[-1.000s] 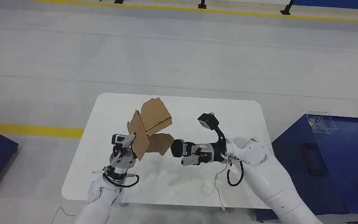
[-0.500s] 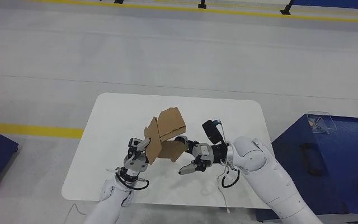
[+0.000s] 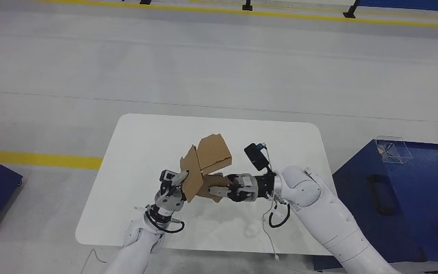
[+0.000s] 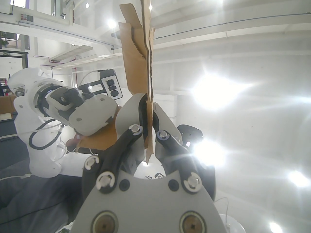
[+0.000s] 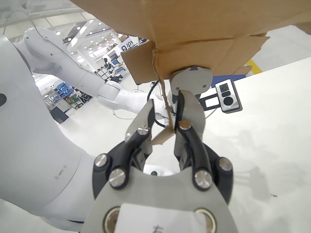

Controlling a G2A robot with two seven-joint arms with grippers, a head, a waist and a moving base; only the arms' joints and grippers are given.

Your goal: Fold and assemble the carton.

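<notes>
The left tool (image 4: 147,112) pinches one edge of the carton (image 3: 212,154), steadying it above the tabletop (image 3: 137,151) so the right tool (image 5: 166,103), closing around a flap (image 5: 170,120), can likely fold it.

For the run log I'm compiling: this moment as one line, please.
carton: unassembled, held above table | left gripper: shut on carton panel | right gripper: closing, straddling a flap edge | assembly: not done

Lettered sign (image 5: 126,47) in the far hall, partly hidden
</notes>
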